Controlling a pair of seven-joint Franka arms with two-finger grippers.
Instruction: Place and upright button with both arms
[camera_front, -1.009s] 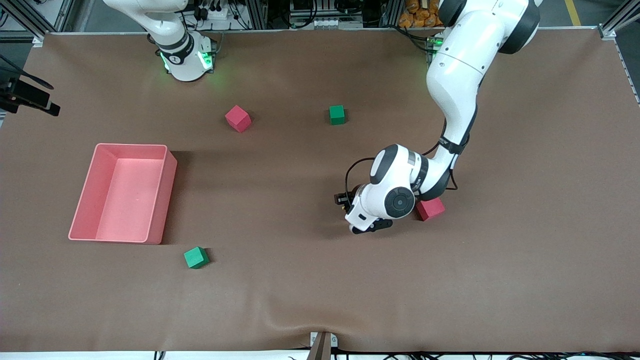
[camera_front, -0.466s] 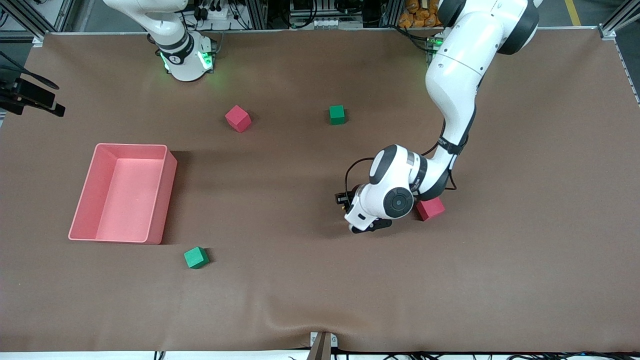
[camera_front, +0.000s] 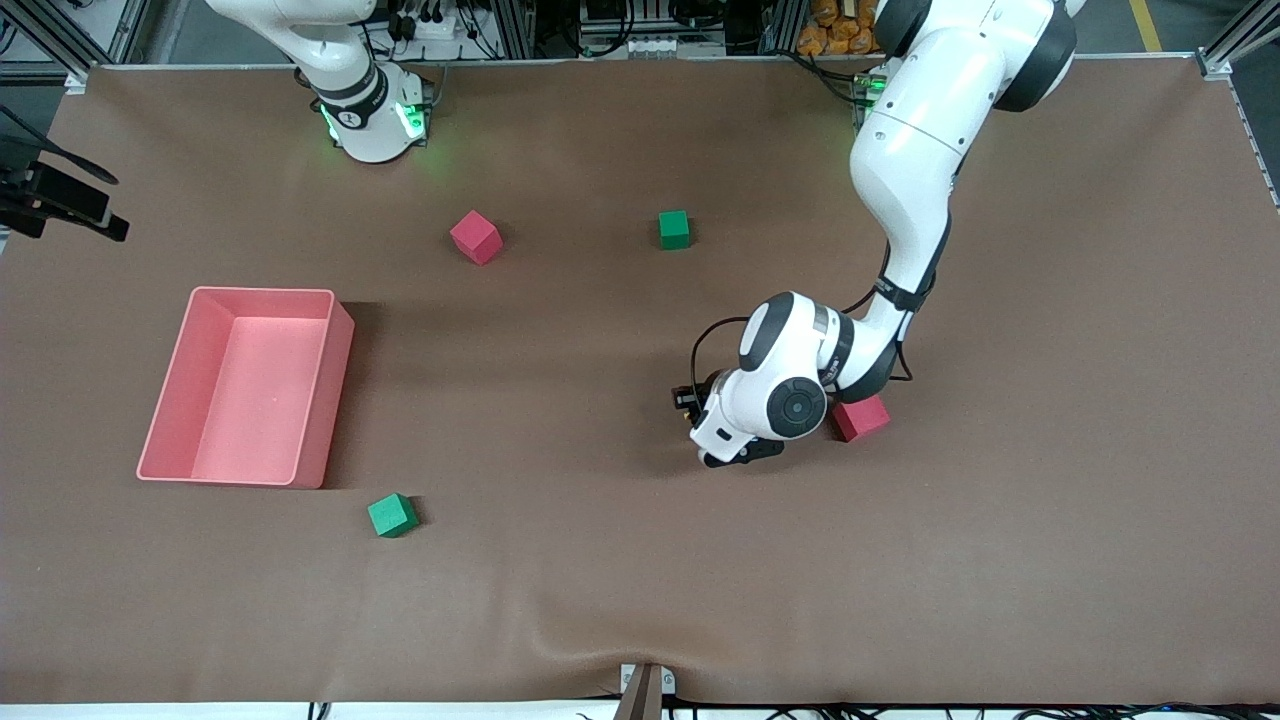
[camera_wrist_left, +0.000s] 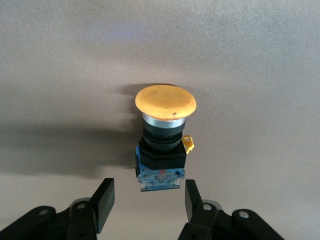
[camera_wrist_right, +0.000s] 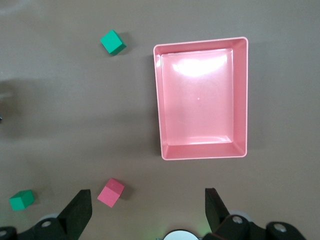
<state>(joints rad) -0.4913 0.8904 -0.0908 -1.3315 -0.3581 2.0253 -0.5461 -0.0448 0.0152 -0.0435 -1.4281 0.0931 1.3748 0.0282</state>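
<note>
The button (camera_wrist_left: 165, 135) has a round orange cap, a black body and a blue base. It appears to lie on its side on the brown mat, base toward my left gripper (camera_wrist_left: 147, 200). The left gripper is open and empty, and its fingertips (camera_wrist_left: 103, 197) stand just short of the base, one on each side. In the front view the left gripper (camera_front: 700, 412) is low over the mat, mostly hidden under its wrist, beside a red cube (camera_front: 860, 417). My right gripper (camera_wrist_right: 147, 210) is open and empty, high above the table. It is at the far left edge of the front view.
A pink bin (camera_front: 320, 400) (camera_wrist_right: 200, 150) stands toward the right arm's end. A green cube (camera_front: 392, 515) lies nearer to the front camera than the bin. A red cube (camera_front: 475, 237) and a green cube (camera_front: 674, 229) lie nearer the bases.
The left wrist has shifted very slightly. The button, cubes and bin have not moved.
</note>
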